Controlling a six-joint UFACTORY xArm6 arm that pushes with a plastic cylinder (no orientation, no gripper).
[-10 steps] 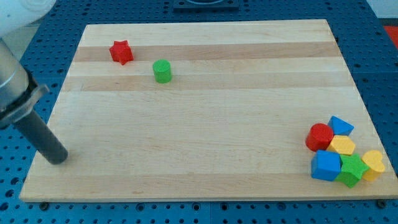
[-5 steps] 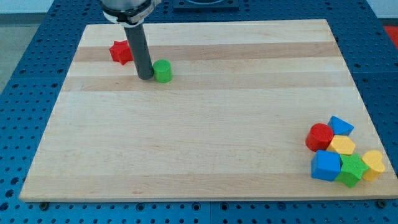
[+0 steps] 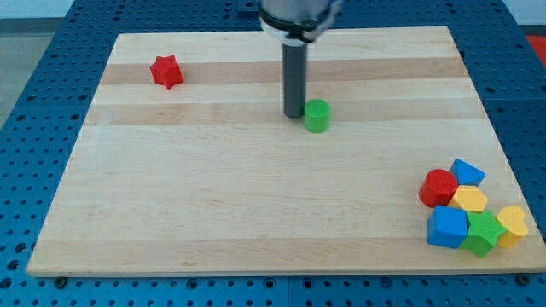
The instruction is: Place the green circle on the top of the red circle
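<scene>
The green circle (image 3: pixel 317 116) lies on the wooden board (image 3: pixel 256 196), a little above and right of its middle. My tip (image 3: pixel 293 114) stands right against the circle's left side. The red circle (image 3: pixel 438 188) sits at the view's lower right, at the left edge of a cluster of blocks. It is far from the green circle, down and to the right.
A red star (image 3: pixel 166 72) lies at the upper left. Beside the red circle are a blue triangle-like block (image 3: pixel 467 172), a yellow hexagon (image 3: pixel 470 199), a blue cube (image 3: pixel 448 227), a green star (image 3: pixel 483 233) and a yellow heart (image 3: pixel 513 225).
My tip swept from the lower left edge up to the green circle's left side, then pushed it to the right and slightly down. The other blocks stayed put.
</scene>
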